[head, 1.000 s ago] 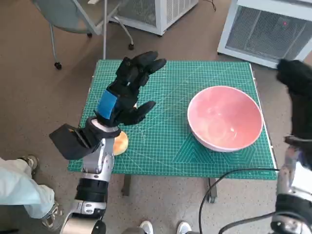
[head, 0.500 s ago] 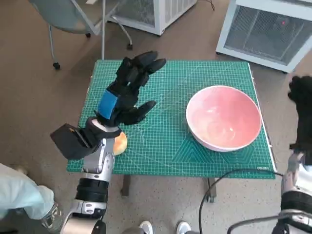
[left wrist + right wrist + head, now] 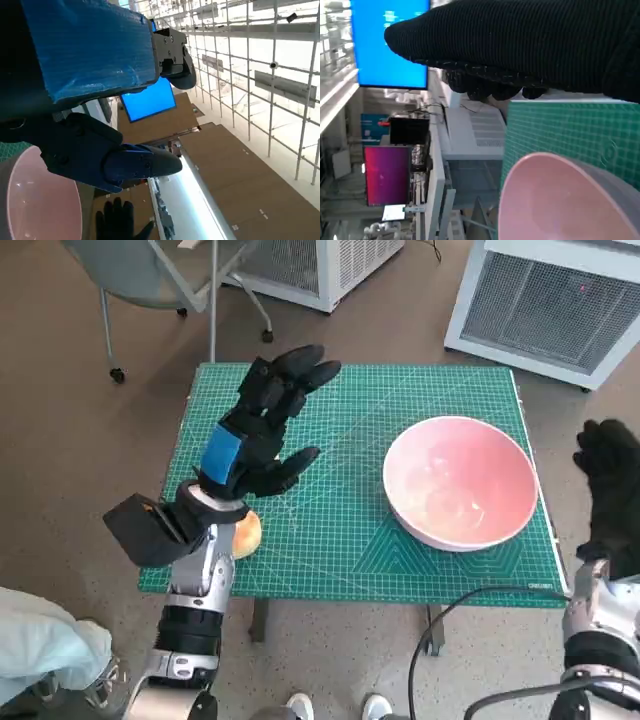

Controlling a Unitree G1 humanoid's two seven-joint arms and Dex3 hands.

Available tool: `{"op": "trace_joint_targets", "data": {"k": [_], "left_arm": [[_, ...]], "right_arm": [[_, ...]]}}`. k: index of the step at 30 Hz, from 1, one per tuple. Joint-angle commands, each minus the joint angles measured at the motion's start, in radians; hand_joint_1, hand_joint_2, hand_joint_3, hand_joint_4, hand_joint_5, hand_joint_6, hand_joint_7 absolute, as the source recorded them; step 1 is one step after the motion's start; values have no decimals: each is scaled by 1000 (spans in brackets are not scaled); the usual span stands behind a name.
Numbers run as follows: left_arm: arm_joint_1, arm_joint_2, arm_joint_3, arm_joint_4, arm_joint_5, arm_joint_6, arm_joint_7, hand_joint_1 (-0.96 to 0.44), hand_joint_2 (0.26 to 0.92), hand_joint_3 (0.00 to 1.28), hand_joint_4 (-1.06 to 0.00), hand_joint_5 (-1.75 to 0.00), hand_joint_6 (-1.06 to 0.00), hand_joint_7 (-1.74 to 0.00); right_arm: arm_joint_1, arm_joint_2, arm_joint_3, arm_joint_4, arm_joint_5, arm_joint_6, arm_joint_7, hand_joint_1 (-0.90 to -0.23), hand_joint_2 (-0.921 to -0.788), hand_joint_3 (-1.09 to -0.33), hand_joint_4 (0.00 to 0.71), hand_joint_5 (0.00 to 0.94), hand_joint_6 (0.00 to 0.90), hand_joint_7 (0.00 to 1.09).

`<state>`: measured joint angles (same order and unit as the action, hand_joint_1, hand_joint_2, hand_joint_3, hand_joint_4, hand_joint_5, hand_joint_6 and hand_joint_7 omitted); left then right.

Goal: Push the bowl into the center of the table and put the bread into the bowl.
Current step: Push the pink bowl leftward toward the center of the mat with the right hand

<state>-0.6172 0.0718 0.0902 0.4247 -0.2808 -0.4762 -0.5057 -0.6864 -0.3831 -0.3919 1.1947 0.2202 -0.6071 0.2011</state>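
The right robot hand (image 3: 607,485) hung empty beside the desk (image 3: 350,540), near the bowl (image 3: 460,480) at its right side. The left robot hand (image 3: 262,430) hovered, fingers spread. Bread (image 3: 246,533) lay near the front-left edge; both steps remained.

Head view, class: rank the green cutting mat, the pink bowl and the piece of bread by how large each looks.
1. Green cutting mat, largest.
2. Round pink bowl.
3. Tan piece of bread, smallest, though the left forearm hides part of it, so its full size is unsure.
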Motion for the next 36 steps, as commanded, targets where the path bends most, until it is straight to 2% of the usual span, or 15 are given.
{"op": "trace_joint_targets", "data": {"k": [1, 7, 14, 24, 30, 36], "left_arm": [[-7, 6, 1, -2, -1, -4, -3, -512, 921, 338, -24, -616, 1, -707], [-6, 10, 4, -3, -6, 4, -6, -521, 921, 337, -26, -613, 1, -705], [-3, 17, 7, -3, 0, 0, -1, -530, 921, 332, -30, -607, 1, -705], [11, 29, 10, -21, 6, -4, 9, -532, 921, 325, -42, -600, 1, -706], [27, 40, 15, -29, 12, -13, 14, -532, 921, 322, -50, -589, 1, -706], [40, 54, 21, -28, 12, -24, 19, -536, 921, 318, -73, -548, 1, -704]], "right_arm": [[4, 32, -4, 29, 7, 26, 0, -512, -921, -757, 21, 6, 24, 247], [-9, 62, 0, 38, 8, 49, -1, -497, -921, -763, 32, 9, 25, 251], [-33, 113, 9, 55, 2, 79, -6, -473, -921, -779, 32, 6, 21, 254], [-76, 163, 17, 82, -4, 125, -4, -478, -921, -784, 30, 3, 15, 255], [-119, 195, 6, 99, 7, 175, 6, -490, -921, -775, 33, 4, 18, 255], [-160, 226, -28, 107, 43, 223, 30, -492, -921, -774, 33, 3, 20, 254]]}}
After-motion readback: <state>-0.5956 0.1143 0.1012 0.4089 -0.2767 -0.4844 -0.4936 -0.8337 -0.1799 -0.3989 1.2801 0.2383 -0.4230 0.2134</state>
